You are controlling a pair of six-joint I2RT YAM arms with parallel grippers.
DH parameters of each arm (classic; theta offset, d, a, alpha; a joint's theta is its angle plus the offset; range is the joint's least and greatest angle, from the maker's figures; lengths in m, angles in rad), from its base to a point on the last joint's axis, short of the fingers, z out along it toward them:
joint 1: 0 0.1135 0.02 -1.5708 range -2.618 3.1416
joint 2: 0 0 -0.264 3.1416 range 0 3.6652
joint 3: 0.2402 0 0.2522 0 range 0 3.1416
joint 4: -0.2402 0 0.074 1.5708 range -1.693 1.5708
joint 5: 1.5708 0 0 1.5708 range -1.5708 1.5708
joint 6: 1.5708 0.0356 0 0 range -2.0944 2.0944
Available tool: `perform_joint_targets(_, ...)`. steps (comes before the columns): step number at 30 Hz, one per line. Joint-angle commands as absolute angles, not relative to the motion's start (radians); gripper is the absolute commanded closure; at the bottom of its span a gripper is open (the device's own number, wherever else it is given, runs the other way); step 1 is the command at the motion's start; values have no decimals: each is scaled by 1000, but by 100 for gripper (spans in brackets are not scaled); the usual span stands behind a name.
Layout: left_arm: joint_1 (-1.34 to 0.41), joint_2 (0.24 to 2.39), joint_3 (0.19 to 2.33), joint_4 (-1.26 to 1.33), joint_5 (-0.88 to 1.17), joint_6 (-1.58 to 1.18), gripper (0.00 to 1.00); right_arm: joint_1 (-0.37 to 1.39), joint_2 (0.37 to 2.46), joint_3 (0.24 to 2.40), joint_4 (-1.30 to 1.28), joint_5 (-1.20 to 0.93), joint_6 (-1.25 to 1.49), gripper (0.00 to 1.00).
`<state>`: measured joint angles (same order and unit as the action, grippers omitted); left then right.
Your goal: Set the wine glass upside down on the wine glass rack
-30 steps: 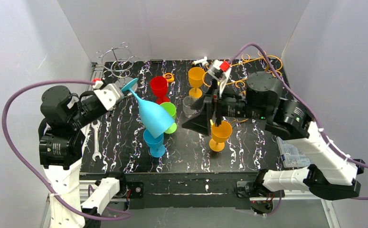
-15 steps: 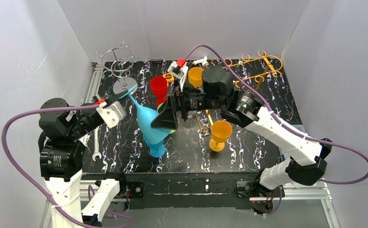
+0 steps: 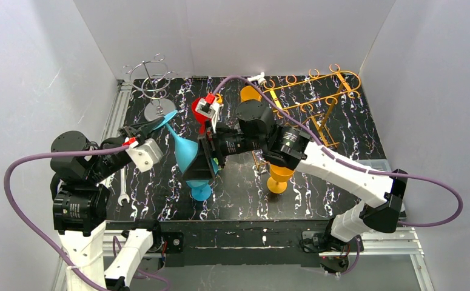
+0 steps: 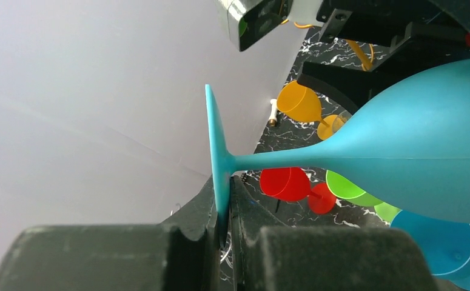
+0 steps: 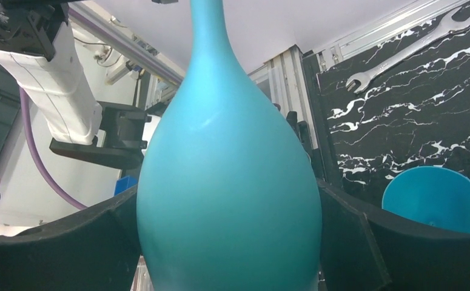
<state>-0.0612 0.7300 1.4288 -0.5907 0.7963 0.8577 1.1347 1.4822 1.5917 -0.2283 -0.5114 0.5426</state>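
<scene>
The left gripper (image 3: 144,129) is pinched on the flat foot of a turquoise wine glass (image 3: 185,151). The glass hangs tilted over the left-centre of the table (image 3: 317,176), with its foot up toward the silver wire rack (image 3: 153,77) and its bowl down above a second blue glass (image 3: 201,191) that stands upright. Reaching leftward across the table, the right gripper (image 3: 200,165) is spread wide with a finger either side of the bowl, though I cannot tell whether they touch it.
</scene>
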Motion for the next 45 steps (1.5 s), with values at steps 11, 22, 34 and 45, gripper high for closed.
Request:
perform_joint_targets(11,-63,752,1455,-567,814,728,21,1137,1371,1624,-425,-270,398,46)
perform_joint_targets(22,-63,858,1496,-636,885,553,2,1069,1070,1560,-679,269,300,48)
perform_joint_targets(34,-495,1131,1580,-631,660,640,2,1079,678,1381,-879,988,358,51)
perform_joint_targets(45,-692,1319,1601,-461,580,761,3,1107,689,1263,-871,1256,353,52)
